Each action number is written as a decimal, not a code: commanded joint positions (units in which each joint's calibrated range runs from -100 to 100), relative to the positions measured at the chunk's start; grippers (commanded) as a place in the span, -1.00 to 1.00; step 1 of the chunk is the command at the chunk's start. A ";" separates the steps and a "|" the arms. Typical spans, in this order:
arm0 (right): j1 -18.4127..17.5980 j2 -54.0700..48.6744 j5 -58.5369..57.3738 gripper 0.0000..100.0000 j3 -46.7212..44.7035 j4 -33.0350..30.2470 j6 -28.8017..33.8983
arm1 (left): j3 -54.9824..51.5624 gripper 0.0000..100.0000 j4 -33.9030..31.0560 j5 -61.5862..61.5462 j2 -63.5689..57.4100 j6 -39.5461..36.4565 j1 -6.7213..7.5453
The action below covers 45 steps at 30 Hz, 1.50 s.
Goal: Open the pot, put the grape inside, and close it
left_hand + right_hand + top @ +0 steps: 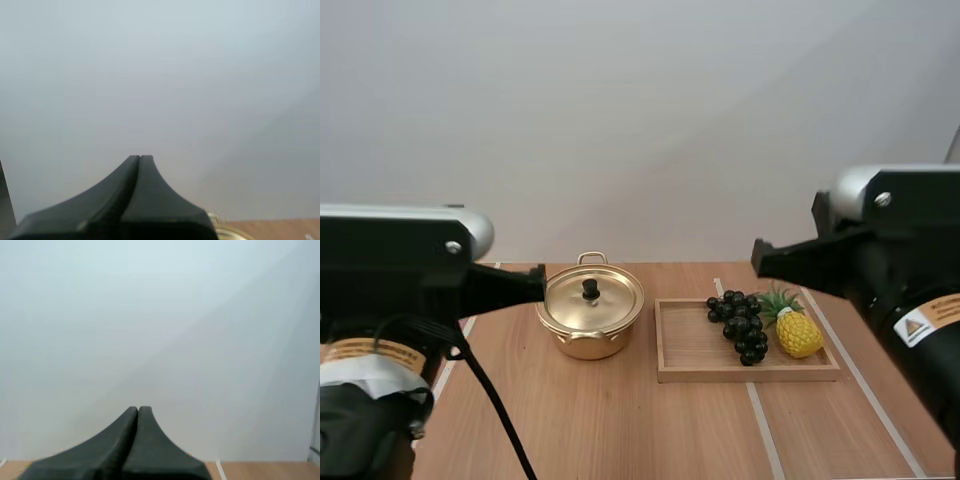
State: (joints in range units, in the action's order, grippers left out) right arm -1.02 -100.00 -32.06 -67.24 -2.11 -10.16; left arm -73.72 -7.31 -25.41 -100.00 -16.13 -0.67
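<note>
Since the left hand (pixel 139 156) and the right hand (pixel 138 408) each have their 2 black fingers (pixel 100 210) pressed together as 1 wedge, holding nothing, I judge step 1, lifting the lid, not yet begun. Both arms are raised about level over the near worktop (pixel 620 430), with the hands pointing forward and inward. The left tip sits near the left rim of the round gold metal pot (pixel 588 335); its height above the pot is unclear. The gold lid (pixel 605 305) with its small black knob (pixel 590 289) is on the pot. Just right of the pot, the shallow rectangular wooden tray (pixel 740 373) carries the bunch of dark purple grapes (pixel 740 325), beside a yellow toy pineapple (pixel 798 333). Next move, by my reckoning: 1 hand must part its fingers, tilt down over the knob and pinch it. The knob is small, so centring matters.
</note>
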 commanded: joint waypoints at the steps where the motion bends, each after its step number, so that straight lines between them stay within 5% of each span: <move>1: 0.09 0.00 0.88 -1.00 6.11 -0.37 0.04 | 5.78 -1.00 -0.63 3.56 0.00 0.67 0.19; 9: 0.09 0.00 -0.38 -1.00 16.22 -0.48 0.04 | 18.95 -1.00 -0.63 2.57 0.00 3.58 0.19; 16: 0.09 0.00 -10.27 -1.00 21.25 -0.49 0.04 | 28.14 -1.00 -0.63 -11.81 0.00 4.73 0.19; 23: 0.09 0.86 -4.59 -1.00 21.67 -1.97 0.04 | 31.02 -1.00 -1.02 -11.39 0.00 4.73 0.19; 33: 0.09 15.51 5.16 -1.00 23.89 -2.38 0.04 | 39.88 -1.00 -1.47 -10.47 18.30 4.73 0.19; 45: 0.09 38.67 5.36 -1.00 48.26 -2.88 0.04 | 58.08 -1.00 -1.47 -10.47 42.87 4.73 0.19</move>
State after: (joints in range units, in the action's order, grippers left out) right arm -1.02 -64.99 -27.38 -22.96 -4.58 -10.16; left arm -18.65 -8.75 -36.37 -61.05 -11.53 -0.67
